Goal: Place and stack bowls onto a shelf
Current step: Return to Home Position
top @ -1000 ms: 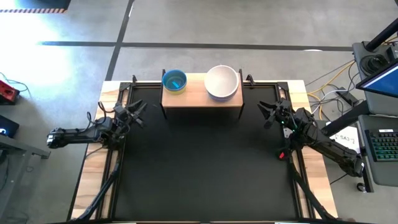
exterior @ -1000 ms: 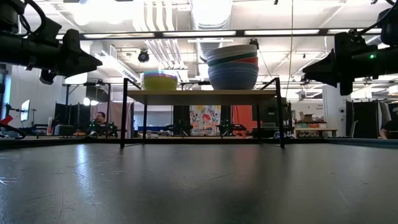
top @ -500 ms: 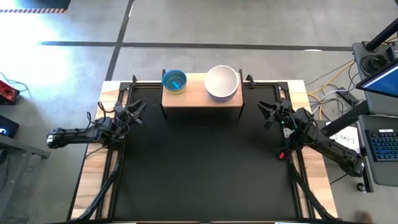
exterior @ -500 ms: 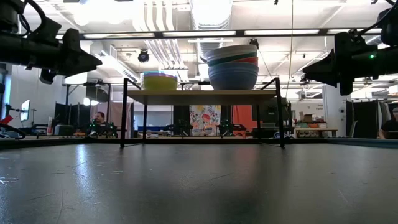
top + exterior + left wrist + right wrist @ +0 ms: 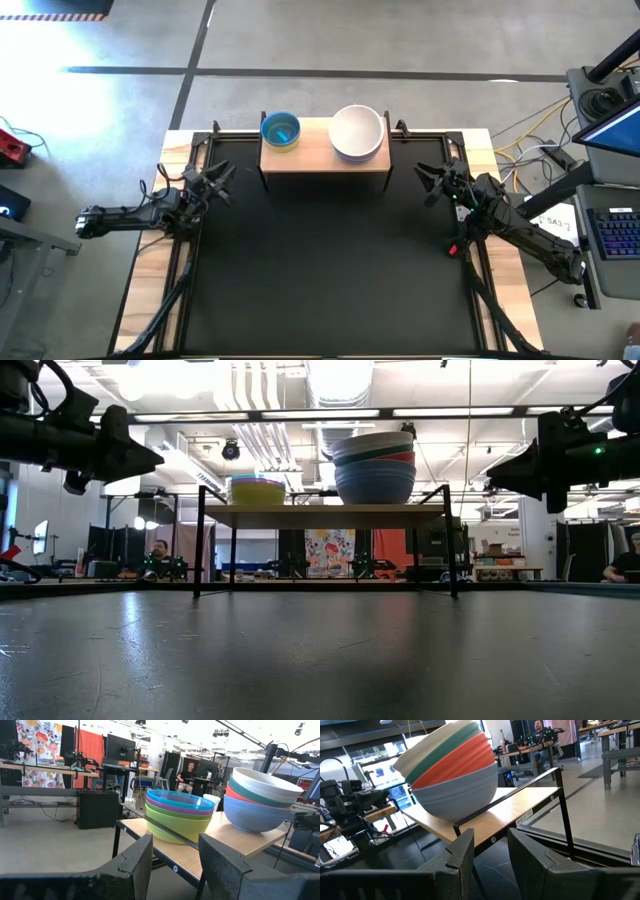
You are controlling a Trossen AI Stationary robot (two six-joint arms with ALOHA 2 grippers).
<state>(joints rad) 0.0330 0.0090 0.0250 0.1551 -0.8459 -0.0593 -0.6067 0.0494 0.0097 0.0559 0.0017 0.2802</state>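
Both stacks sit on the shelf [image 5: 318, 152], upper centre of the high view. The small stack [image 5: 257, 490] is on its left half, blue bowl [image 5: 280, 130] on top. The large stack [image 5: 374, 470] is on its right half, white bowl [image 5: 357, 132] on top, with teal, red and pale blue under it in the wrist views. The stacks are apart, not touching, and each is inside the board edges. They're nested by size, but you see a tilt in the large stack's upper bowls in the low view.

The table [image 5: 320, 270] shows no bowls, so I judge stacking done, with only the parking move left for you.

The left gripper [image 5: 218, 180] hovers mid-left of the high view and the right gripper [image 5: 430, 185] mid-right. Each is off its own end of the shelf, apart from it, pointed inward. The left fingers are moderately wide and the right fingers narrower with a clear gap. Both hold nothing. That makes sense: empty and off to the sides puts the arms clear of the stacks.

Risk looks low. Route your arm paths away from the shelf legs and the large stack, since it's the taller one and a nudge would likely upset it first.
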